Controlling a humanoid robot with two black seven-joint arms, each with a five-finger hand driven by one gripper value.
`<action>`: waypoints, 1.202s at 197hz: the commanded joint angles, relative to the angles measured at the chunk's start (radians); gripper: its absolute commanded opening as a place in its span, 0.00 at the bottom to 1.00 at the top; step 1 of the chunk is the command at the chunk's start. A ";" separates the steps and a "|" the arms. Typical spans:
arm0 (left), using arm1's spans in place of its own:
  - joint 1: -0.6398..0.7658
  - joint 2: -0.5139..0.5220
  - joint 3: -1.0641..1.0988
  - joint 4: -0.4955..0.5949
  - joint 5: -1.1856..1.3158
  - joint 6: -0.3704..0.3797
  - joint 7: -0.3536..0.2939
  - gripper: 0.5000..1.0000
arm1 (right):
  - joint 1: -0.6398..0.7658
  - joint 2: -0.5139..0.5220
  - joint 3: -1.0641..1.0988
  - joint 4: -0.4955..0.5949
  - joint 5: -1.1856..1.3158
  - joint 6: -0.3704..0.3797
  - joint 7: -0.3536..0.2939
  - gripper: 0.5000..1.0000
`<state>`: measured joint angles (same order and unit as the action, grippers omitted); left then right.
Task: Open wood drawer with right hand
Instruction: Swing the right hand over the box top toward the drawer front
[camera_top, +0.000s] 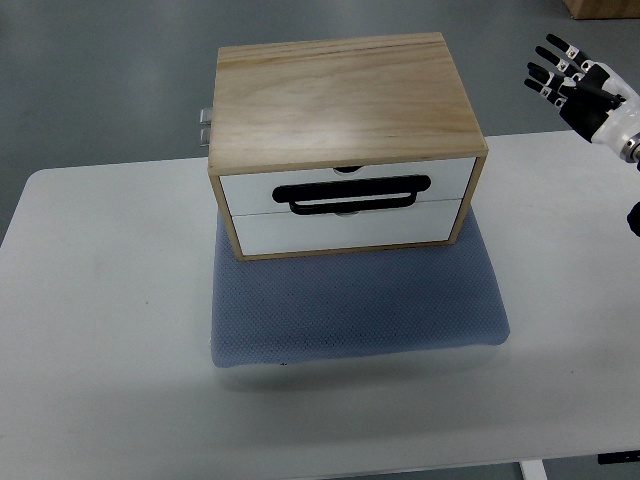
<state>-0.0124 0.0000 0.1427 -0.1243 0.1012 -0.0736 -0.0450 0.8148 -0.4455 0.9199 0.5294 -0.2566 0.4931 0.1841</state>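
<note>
Well, progress: nothing done yet.
Drawers: light wooden two-drawer box (345, 140), white fronts flush, black handle (355, 193) untouched, centre frame.
Right hand (572, 80): upper right, fingers spread, empty, well apart.

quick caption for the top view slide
Right hand raised open beside a closed wood drawer box with black handle on a blue pad.

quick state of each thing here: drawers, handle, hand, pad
top drawer: shut
bottom drawer: shut
handle: black, untouched, across the seam between the drawers
right hand: open, fingers spread, raised off to the box's right, holding nothing
pad: flat under the box
</note>
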 joint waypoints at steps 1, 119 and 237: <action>0.000 0.000 0.000 0.000 0.000 0.000 0.001 1.00 | 0.020 -0.015 -0.003 0.001 -0.001 0.044 -0.002 0.89; 0.000 0.000 0.000 0.000 0.000 0.000 0.001 1.00 | 0.265 -0.262 -0.312 0.325 0.000 0.118 0.043 0.88; 0.000 0.000 0.000 0.000 0.000 0.000 0.001 1.00 | 0.672 -0.331 -0.822 0.617 -0.007 0.118 0.031 0.89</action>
<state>-0.0122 0.0000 0.1427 -0.1242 0.1012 -0.0736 -0.0446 1.4174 -0.7761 0.1855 1.1168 -0.2617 0.6109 0.2196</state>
